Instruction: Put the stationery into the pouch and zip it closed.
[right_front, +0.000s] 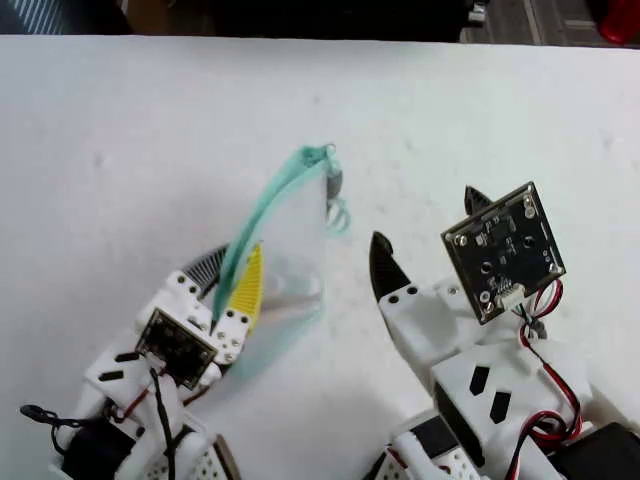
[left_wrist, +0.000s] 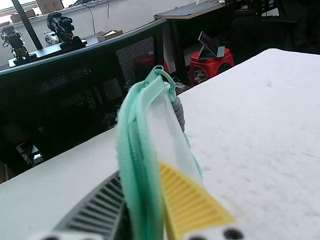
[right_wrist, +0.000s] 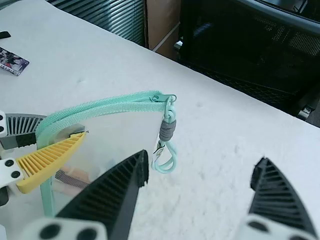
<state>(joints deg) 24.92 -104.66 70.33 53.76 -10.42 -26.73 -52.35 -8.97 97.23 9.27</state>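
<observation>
Pouch (right_front: 290, 240) standing on edge on the table (right_front: 120, 130), zip (right_front: 252, 215) uppermost, as I see it from the operator's station. My left gripper (right_front: 238, 262) is clamped on the near end of the pouch, with the grey finger (right_front: 205, 265) on one wall and the yellow finger (right_front: 250, 285) on the other. The left wrist view shows the teal zip running out from between the two. The long axis of the pouch runs from that grip away across the table, leaning slightly toward the right arm. The slider (right_front: 329, 150) sits at the far end of the zip, and its cord pull (right_front: 337, 205) hangs down the far edge, apart from any finger. My right gripper (right_front: 425, 215) stands just beside the pouch's right wall, black fingers spread wide and holding nothing. The pull lies ahead of it and to its left, near the tip of its left-hand finger. The right arm is therefore the nearer to the pull, the left being at the opposite end. I judge that the coming move turns on this: the spread fingers must come forward and leftward to bracket the cord. Whether the teeth are meshed along the whole length I cannot tell. A small item (right_wrist: 75, 176) shows through the clear wall low in the pouch. Writing: a printed card (right_wrist: 10, 60) lies far off on the table, its print too small to read; nothing legible on the pouch
</observation>
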